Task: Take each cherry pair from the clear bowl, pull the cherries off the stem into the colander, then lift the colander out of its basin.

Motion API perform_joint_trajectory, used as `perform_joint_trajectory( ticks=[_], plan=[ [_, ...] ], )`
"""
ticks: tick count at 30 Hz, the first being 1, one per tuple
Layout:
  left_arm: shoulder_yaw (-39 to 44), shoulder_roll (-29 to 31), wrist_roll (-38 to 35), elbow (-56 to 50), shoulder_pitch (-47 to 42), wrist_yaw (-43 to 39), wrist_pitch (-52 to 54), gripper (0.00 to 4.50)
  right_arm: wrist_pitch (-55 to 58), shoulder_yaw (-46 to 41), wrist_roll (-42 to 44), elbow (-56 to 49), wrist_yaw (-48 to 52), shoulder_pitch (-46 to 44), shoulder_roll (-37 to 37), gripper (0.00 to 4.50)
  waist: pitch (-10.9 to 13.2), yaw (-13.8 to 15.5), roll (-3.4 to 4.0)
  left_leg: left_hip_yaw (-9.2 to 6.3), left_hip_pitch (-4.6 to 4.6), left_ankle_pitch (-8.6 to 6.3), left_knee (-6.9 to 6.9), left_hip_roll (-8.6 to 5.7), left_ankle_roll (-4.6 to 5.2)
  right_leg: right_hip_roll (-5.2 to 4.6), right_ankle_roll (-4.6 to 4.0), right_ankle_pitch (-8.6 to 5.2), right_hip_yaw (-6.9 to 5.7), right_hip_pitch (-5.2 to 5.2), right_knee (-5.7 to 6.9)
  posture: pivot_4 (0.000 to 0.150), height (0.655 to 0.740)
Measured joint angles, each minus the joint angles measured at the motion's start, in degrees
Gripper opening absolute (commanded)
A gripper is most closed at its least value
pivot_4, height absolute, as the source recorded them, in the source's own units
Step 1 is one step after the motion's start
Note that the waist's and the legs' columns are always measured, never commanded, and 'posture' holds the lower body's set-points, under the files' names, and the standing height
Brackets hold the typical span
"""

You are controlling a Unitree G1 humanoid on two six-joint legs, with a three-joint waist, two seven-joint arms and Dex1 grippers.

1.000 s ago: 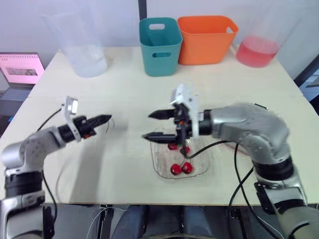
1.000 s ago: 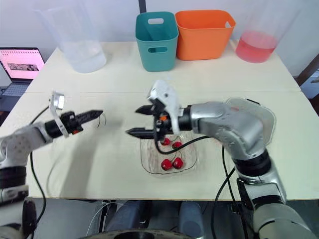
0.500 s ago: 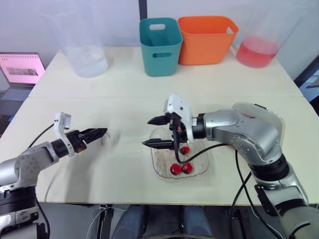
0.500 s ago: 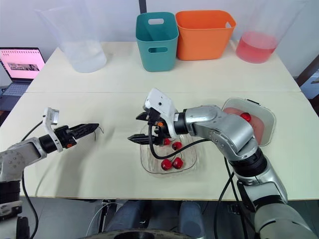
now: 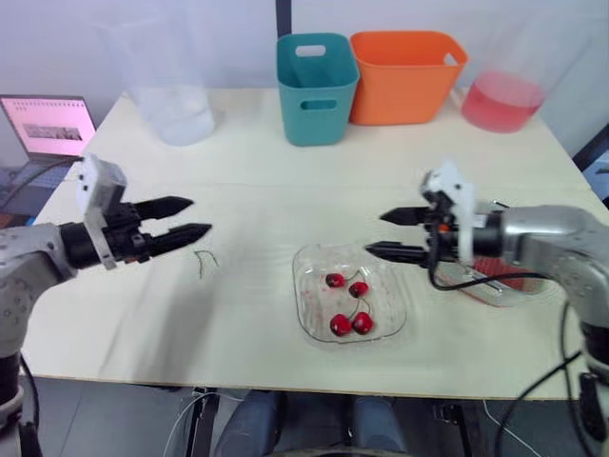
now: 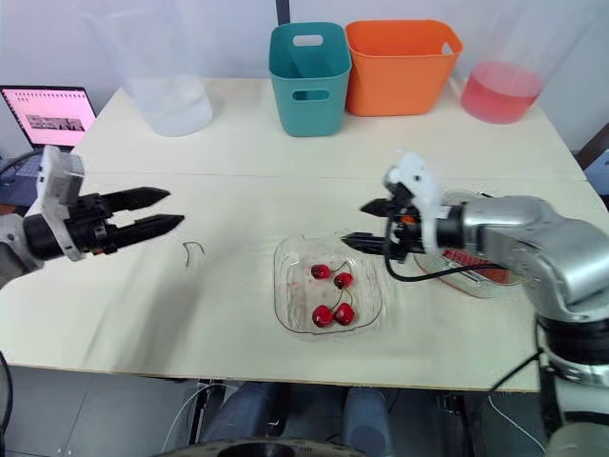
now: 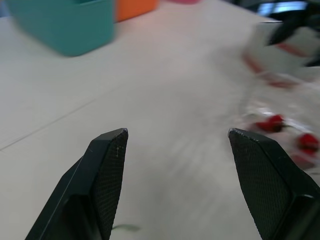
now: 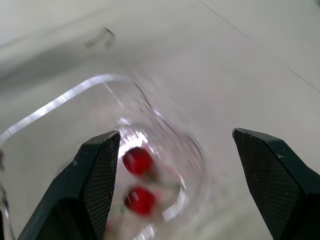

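I read the left gripper (image 5: 200,215) and right gripper (image 5: 375,233) spread wide, both empty, with four cherries (image 5: 340,326) in the clear bowl (image 5: 302,286).

Four cherries (image 6: 323,315) in one clear bowl (image 6: 285,286) on a desk (image 6: 247,162).
The cherries form two stemmed pairs. One bare stem (image 6: 193,251) lies loose. Behind: one teal bin (image 6: 308,67), one orange bin (image 6: 400,57), two clear containers (image 6: 162,76), one laptop (image 6: 52,109).

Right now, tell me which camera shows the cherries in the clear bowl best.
The right eye view: all four cherries lie in plain sight in the clear bowl, and the left eye view matches it. The right wrist view catches two; the left wrist view has them small, far off.
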Motion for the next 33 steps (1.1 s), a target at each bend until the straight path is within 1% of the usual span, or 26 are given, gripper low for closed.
perform_joint_trajectory(
  ticks=[4, 8, 11, 16, 21, 26, 29, 33],
  plan=[
    [-5.05, -0.08, -0.15, -3.33, -1.20, -0.07, 0.10, 3.35, 5.11, 0.99, 1.97, -3.47, -0.18, -0.49, -3.19, 3.84, 0.00, -0.59, 0.02, 0.05, 0.03, 0.00, 0.00, 0.11, 0.00, 0.07, -0.01, 0.00, -0.01, 0.01, 0.02, 0.150, 0.7400],
    [-10.40, 1.10, 1.35, -4.96, -3.08, -1.99, -0.57, 3.35, 6.62, 8.33, 1.01, -7.28, -1.62, -4.23, -2.55, 3.84, 0.00, -0.55, 0.01, 0.09, -0.01, -0.01, -0.01, 0.09, 0.01, 0.05, -0.01, 0.00, -0.01, -0.01, -0.03, 0.150, 0.7400],
    [-14.07, 3.38, 2.88, -7.44, -3.45, -4.60, -1.70, 3.35, 6.23, 17.08, -2.78, -8.25, -4.06, -8.31, 1.00, 3.84, 0.02, -0.54, 0.00, 0.10, -0.02, 0.00, -0.03, 0.07, 0.01, 0.03, -0.01, 0.00, 0.00, -0.03, -0.03, 0.150, 0.7400],
    [-16.99, 3.63, 4.01, -9.95, -3.11, -5.48, -2.01, 3.35, 4.11, 30.40, -11.52, -6.94, -6.29, -12.12, 3.41, 3.84, 0.03, -0.35, 0.00, 0.02, -0.05, 0.00, -0.01, -0.02, 0.00, 0.01, -0.01, 0.00, 0.00, -0.02, -0.05, 0.150, 0.7400],
    [-17.29, 3.89, 3.81, -12.00, -2.25, -5.22, -1.76, 3.35, 1.91, 37.90, -18.04, -3.95, -6.24, -14.55, 5.19, 3.84, 0.03, -0.62, 0.00, 0.00, -0.05, 0.02, -0.02, 0.00, -0.02, 0.04, -0.01, 0.00, 0.00, -0.05, -0.02, 0.150, 0.7400],
    [-17.30, 3.83, 3.79, -12.00, -2.27, -4.65, -1.76, 3.35, 0.09, 41.57, -22.43, -1.37, -5.15, -16.34, 7.98, 3.84, 0.02, -0.56, -0.01, 0.00, -0.03, 0.02, -0.03, -0.01, -0.03, 0.05, -0.01, 0.00, 0.00, -0.04, -0.02, 0.150, 0.7400],
    [-17.34, 3.64, 3.79, -11.95, -2.33, -4.37, -1.76, 3.38, -1.35, 44.65, -24.83, -0.07, -4.10, -16.68, 8.97, 2.97, 0.02, -0.56, 0.00, -0.01, -0.03, 0.02, -0.03, -0.02, -0.03, 0.04, -0.01, 0.00, 0.00, -0.04, -0.01, 0.150, 0.7400],
    [-17.34, 3.23, 3.76, -11.91, -2.42, -3.75, -1.76, 3.38, -2.63, 46.13, -27.34, 0.37, -2.34, -17.39, 9.29, 0.85, 0.02, -0.53, 0.00, -0.02, -0.03, 0.03, -0.02, -0.03, -0.04, 0.04, -0.01, 0.00, 0.00, -0.03, -0.01, 0.150, 0.7400]
  ],
)
